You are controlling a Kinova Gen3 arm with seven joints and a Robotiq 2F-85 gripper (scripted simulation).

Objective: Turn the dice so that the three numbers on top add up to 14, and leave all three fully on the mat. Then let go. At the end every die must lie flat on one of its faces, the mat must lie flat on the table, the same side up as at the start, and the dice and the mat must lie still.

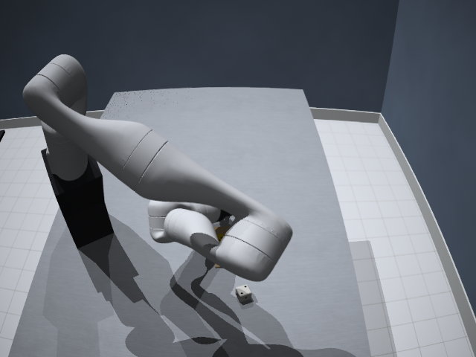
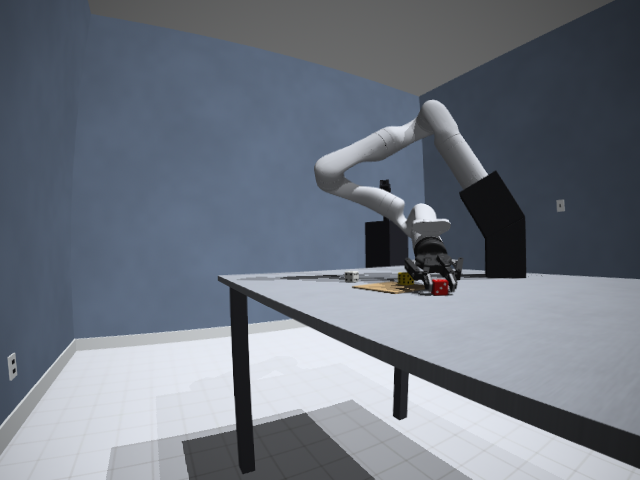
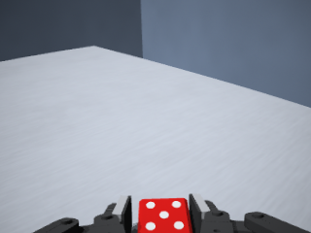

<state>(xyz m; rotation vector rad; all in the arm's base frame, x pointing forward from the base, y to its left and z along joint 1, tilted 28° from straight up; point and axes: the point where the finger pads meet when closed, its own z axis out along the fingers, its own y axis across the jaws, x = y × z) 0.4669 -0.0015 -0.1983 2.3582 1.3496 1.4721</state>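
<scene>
We see a grey table (image 1: 268, 161) (image 2: 330, 304) (image 3: 121, 121) on a pale tiled floor (image 1: 380, 192) (image 2: 129, 382), within blue walls (image 1: 442, 134) (image 2: 232, 170) (image 3: 219, 44). Our claw (image 2: 440, 290) (image 3: 160, 209) stands partly open, its fingers around 1 red die (image 2: 439, 287) (image 3: 164, 216) (5 pips face the wrist camera) without gripping. The yellow die (image 2: 405, 279) sits on the tan mat (image 2: 379, 287); the white die (image 1: 243, 293) (image 2: 351, 276) lies off it.

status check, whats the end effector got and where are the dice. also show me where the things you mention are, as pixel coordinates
End effector (image 2: 442, 289) (image 3: 160, 209) open around red die (image 2: 439, 287) (image 3: 163, 216). Yellow die (image 2: 405, 279) on mat (image 2: 379, 287). White die (image 1: 243, 293) (image 2: 351, 276) off mat.
</scene>
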